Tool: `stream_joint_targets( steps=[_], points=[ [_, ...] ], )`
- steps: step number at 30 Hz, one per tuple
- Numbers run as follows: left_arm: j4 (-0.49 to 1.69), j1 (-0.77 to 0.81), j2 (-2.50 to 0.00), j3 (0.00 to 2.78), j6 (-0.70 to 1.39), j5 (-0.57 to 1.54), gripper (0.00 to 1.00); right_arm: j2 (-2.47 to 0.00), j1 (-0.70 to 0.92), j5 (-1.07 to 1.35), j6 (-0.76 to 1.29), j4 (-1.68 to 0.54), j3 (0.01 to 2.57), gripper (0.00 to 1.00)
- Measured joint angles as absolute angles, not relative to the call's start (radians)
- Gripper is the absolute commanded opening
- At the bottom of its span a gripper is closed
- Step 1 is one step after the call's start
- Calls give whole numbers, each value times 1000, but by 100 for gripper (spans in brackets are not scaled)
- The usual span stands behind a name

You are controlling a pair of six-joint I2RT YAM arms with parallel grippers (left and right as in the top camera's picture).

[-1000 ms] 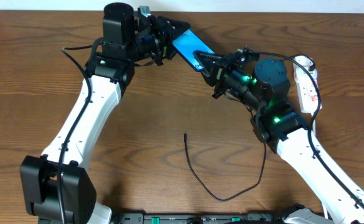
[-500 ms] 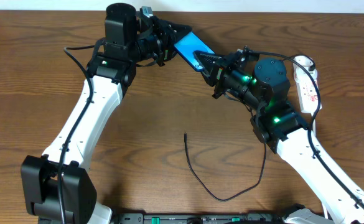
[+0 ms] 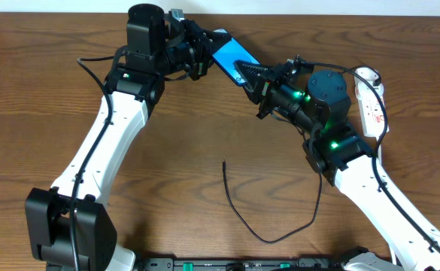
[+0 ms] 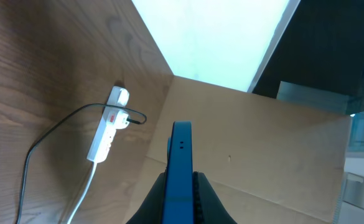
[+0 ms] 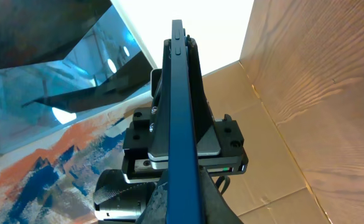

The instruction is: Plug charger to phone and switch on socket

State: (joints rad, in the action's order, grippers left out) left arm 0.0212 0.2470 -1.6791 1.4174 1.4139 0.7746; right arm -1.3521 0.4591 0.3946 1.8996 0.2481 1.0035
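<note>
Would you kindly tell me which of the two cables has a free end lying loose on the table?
The thin black charger cable: its plug tip lies loose mid-table. The thicker white cord runs from the power strip.

1. The brown wooden table (image 3: 39,113) shows open wood at the far left and in the middle band between the two white arms, where a gripper can pass.
2. The thin black cable (image 3: 229,197) loops across the centre-front, with free wood around its tip.
3. The blue-screened black phone (image 3: 233,57), clamped by the left gripper (image 3: 208,51) and the right gripper (image 3: 248,77), bars the back centre.
4. The white power strip (image 3: 370,102) lies at the right edge, crowded by the right arm.
</note>
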Motion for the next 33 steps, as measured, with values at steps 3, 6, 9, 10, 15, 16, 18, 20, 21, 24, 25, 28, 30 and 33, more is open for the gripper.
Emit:
stream_joint_targets(
  steps=[3, 6, 9, 10, 15, 16, 18, 20, 21, 24, 25, 28, 30, 33],
  points=[
    [21, 247, -1679, 1417, 1414, 775, 7, -1352, 459, 394, 1902, 247, 1003, 12],
    [22, 247, -1679, 1417, 1409, 775, 7, -1352, 460, 393, 1903, 247, 1003, 29],
    [25, 247, -1679, 1417, 1399, 775, 8, -1352, 462, 386, 1897, 249, 1003, 54],
    [26, 247, -1679, 1417, 1398, 773, 7, -1352, 462, 385, 1898, 247, 1004, 58],
    [25, 247, -1679, 1417, 1391, 765, 8, -1352, 463, 381, 1900, 244, 1005, 77],
    [25, 247, -1679, 1417, 1390, 759, 7, -1352, 463, 379, 1901, 244, 1005, 79],
    [25, 246, -1679, 1417, 1390, 756, 7, -1352, 464, 376, 1898, 244, 1005, 82],
    [25, 240, -1679, 1417, 1390, 756, 7, -1352, 464, 370, 1894, 244, 1005, 87],
    [25, 234, -1679, 1417, 1390, 756, 7, -1352, 464, 367, 1887, 244, 1005, 89],
    [25, 205, -1679, 1417, 1387, 756, 8, -1352, 463, 362, 1872, 241, 1005, 95],
    [25, 192, -1679, 1417, 1387, 756, 8, -1352, 463, 361, 1870, 236, 1005, 97],
    [25, 140, -1679, 1417, 1381, 761, 7, -1352, 463, 358, 1863, 213, 1005, 99],
    [25, 98, -1679, 1417, 1359, 779, 7, -1352, 463, 354, 1860, 185, 1006, 99],
    [27, 39, -1679, 1417, 1324, 817, 8, -1352, 463, 339, 1857, 134, 1007, 97]
  ],
)
